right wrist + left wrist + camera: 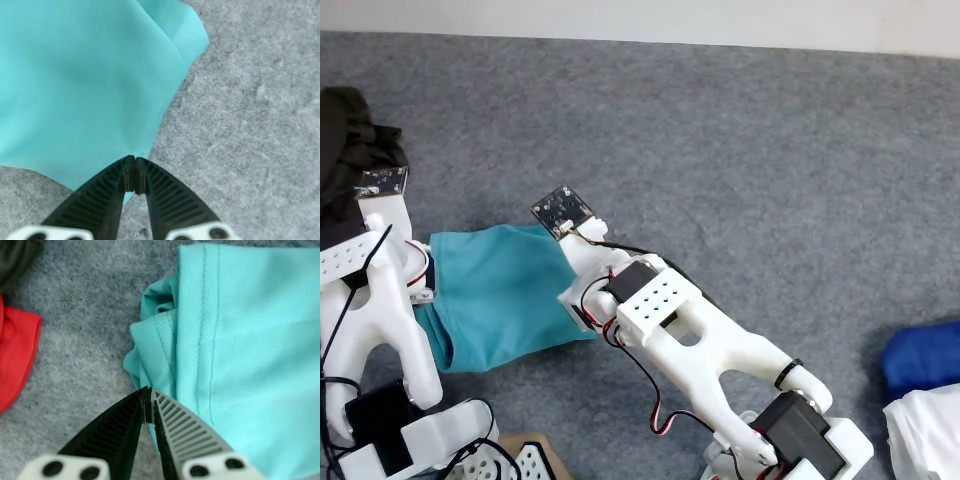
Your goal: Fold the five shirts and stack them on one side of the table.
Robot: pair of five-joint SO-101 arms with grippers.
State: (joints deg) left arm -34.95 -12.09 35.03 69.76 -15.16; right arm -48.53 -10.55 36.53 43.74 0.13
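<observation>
Your teal shirt (495, 295) lies partly folded on the grey table (770, 150), close to its left edge and toward the front edge where the arms stand. Both arms are at it, one on each side.

Your left gripper (147, 407) is clenched, with its tips meeting on the bunched, crumpled edge of the teal shirt (240, 340) and a sliver of fabric showing between the fingers. Your right gripper (135, 175) is also clamped tight, pinching the opposite edge of the teal shirt (85, 85), which spreads smooth ahead of it.

A red shirt (15, 355) sits on the table just beside the left gripper. A dark garment (350, 130) is heaped at the left edge, farther back. At the right edge, near the front corner, a blue shirt (920, 355) touches a white shirt (925, 430).
</observation>
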